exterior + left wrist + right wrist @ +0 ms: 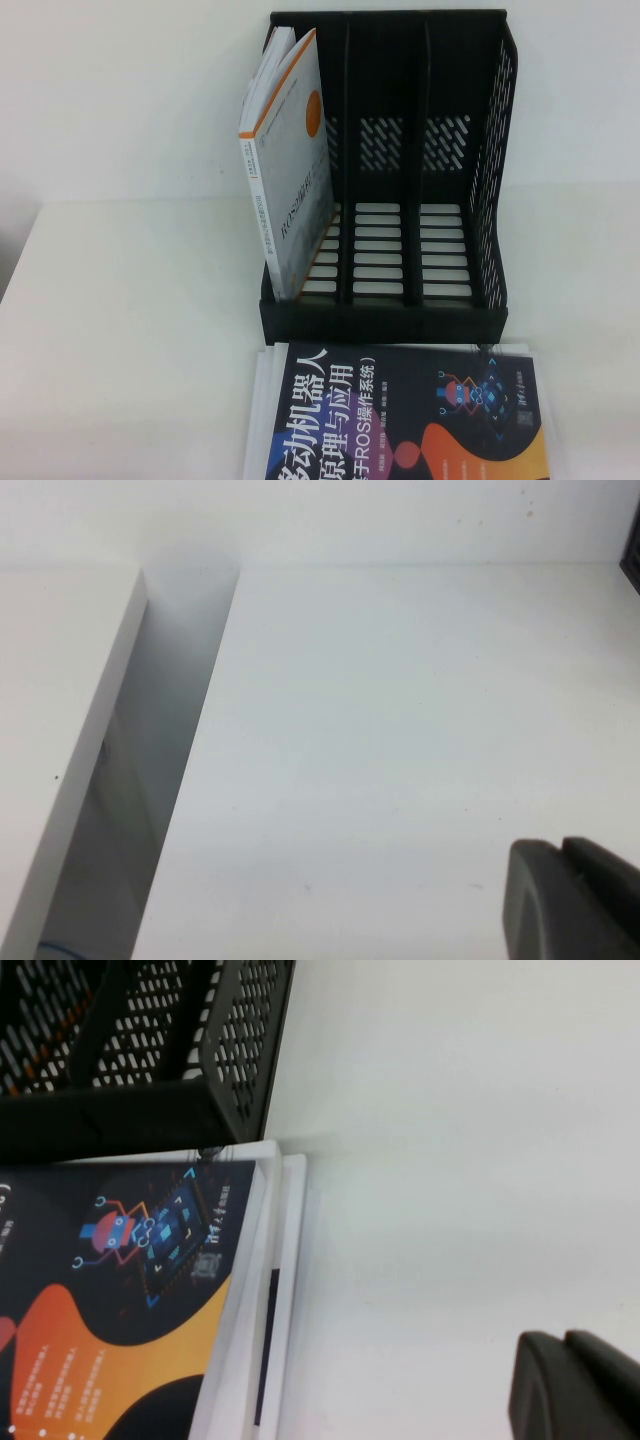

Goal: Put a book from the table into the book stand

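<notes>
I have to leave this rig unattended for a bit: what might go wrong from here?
The book leans tilted in the book stand's leftmost slot and might slump further. The navy book lies against the stand's front, so a nudge might shift both. The left gripper and right gripper hover over the table.

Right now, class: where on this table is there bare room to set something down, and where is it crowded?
Bare table left of the book stand, and right of it. Crowded: the navy book lies against the stand's front; the book fills the left slot. Left gripper and right gripper hover over bare table.

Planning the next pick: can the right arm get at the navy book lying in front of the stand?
Probably yes. The right gripper sits over bare table beside the navy book, which lies flat, uncovered, before the book stand.
</notes>
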{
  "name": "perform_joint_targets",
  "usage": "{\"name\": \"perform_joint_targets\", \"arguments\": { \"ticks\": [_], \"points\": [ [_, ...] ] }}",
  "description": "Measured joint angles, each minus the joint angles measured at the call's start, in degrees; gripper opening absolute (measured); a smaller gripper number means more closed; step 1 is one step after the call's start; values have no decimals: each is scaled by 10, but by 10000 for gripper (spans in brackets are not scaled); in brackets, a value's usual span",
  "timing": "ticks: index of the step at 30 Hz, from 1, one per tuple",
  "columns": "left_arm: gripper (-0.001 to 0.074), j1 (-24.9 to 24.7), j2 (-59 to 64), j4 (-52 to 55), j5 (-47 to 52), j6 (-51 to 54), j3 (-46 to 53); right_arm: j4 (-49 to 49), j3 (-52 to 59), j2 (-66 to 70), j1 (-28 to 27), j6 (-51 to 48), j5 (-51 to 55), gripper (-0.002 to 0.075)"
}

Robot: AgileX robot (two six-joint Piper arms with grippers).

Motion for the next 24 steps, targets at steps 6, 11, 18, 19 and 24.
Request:
{"name": "perform_joint_targets", "arguments": {
  "ticks": [6, 11, 18, 19, 24],
  "points": [
    [-2, 1, 0, 0, 0, 0, 0, 0, 0, 0, 0, 0, 0, -2],
    [-2, 1, 0, 0, 1, 0, 0, 0, 0, 0, 0, 0, 0, -2],
    [-2, 1, 0, 1, 1, 0, 0, -52, 72, -72, -61, -23, -139, -2],
    [-2, 1, 0, 1, 2, 0, 0, -50, 88, -87, -77, -35, -173, -2],
    [-2, 2, 0, 1, 5, 0, -1, -27, 181, -173, -164, -68, -256, -3]
  ]
}}
